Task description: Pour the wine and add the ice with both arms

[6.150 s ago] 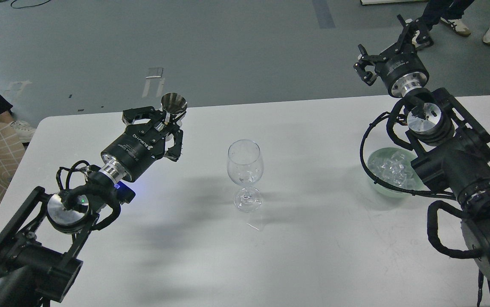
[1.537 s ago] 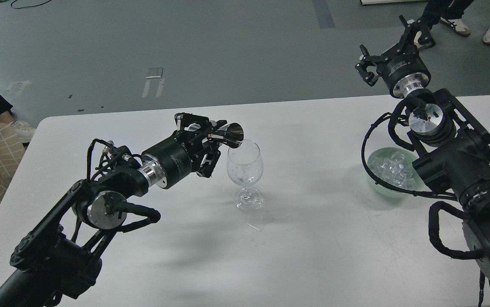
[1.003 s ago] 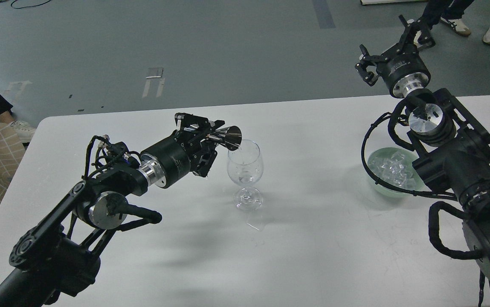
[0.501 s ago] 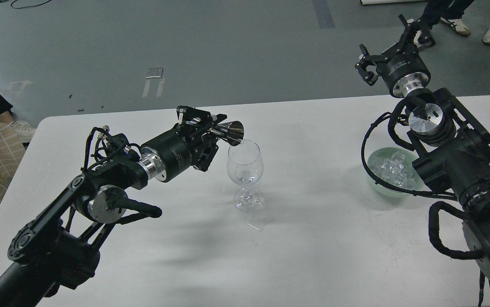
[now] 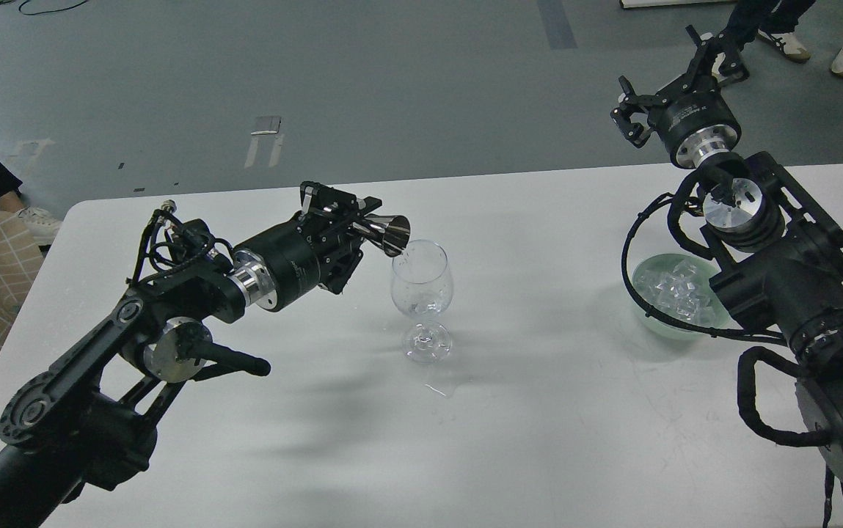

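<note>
Pouring is the step in hand: our left gripper (image 5: 351,220) clasps a metal jigger (image 5: 390,233) tipped at the rim of the wine glass (image 5: 422,282), where the wine barely shows. Next comes ice (image 5: 674,290), clear cubes in the green bowl (image 5: 645,312). Farthest, our right gripper (image 5: 674,70) hangs spread and empty.

Our left gripper (image 5: 351,220) has bare table (image 5: 538,411) nearer us, the wine glass (image 5: 421,297) standing just to its right.
</note>
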